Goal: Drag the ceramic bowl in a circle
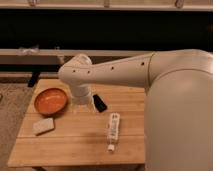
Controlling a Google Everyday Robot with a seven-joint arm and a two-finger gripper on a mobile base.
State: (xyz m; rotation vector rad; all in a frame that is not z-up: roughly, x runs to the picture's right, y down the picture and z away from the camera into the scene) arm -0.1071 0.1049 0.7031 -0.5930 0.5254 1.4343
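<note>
Gripper (83, 104) well above worktop (75, 145), fingers spread, empty. Ceramic bowl (51, 100) just beside fingers, on camera-left side. Expect stiff, glossy, slippery, breakable ware, fairly heavy. You'd best set one finger inside near rim, press lightly, drag slowly so it won't tip

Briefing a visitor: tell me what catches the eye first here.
The big white arm sweeps in from the right over the wooden table, its pincer hanging just right of the orange bowl at the back left. A pale sponge lies in front of the bowl, and a white bottle lies on its side near the middle.
</note>
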